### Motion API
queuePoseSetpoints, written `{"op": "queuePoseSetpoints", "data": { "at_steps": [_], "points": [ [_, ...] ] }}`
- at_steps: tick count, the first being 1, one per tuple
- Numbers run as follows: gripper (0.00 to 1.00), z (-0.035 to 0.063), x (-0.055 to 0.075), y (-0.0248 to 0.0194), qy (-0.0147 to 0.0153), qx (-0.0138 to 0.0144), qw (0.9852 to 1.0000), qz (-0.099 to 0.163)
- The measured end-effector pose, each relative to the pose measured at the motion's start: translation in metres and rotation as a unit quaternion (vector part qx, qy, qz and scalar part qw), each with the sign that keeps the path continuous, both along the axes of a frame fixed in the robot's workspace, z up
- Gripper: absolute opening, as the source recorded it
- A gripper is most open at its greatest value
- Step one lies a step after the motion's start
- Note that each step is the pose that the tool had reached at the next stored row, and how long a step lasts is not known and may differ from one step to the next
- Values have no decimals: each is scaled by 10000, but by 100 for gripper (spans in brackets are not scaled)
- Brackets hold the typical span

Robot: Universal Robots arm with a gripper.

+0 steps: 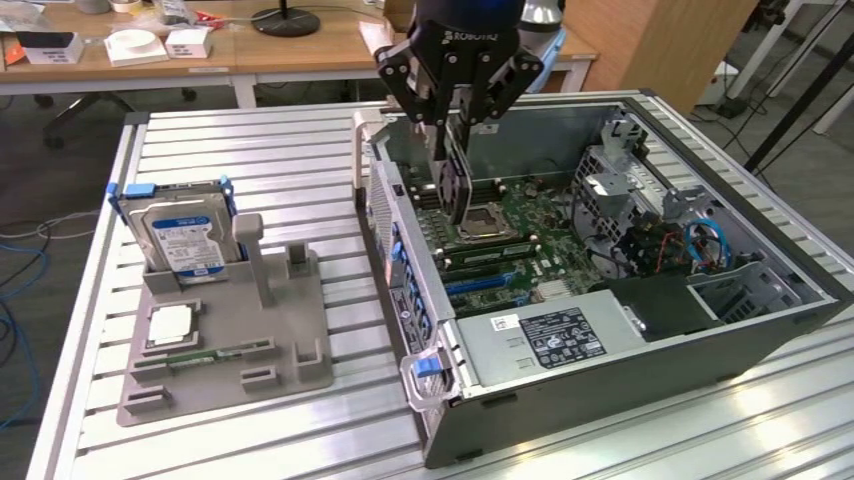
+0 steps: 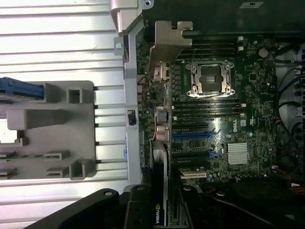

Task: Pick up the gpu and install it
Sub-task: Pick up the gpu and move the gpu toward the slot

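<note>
The arm stands upright over the open computer case (image 1: 601, 400), above the side of it on the exterior view's left. The gripper (image 1: 455, 122) points straight down into the case. Its fingers (image 1: 418, 97) are clamped on the top edge of the gpu (image 1: 457, 185), carried upright on edge.

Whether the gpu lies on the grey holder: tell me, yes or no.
No, the fingers hold the gpu above the motherboard inside the open computer case.
</note>
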State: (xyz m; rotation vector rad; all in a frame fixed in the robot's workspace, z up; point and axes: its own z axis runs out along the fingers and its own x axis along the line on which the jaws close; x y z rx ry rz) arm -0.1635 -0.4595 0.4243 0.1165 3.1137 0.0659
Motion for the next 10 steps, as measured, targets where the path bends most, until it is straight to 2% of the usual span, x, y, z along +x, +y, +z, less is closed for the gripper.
{"op": "queuePoseSetpoints", "data": {
  "at_steps": [10],
  "points": [
    [26,0,55,-1,0,0,10000,0]
  ]
}}
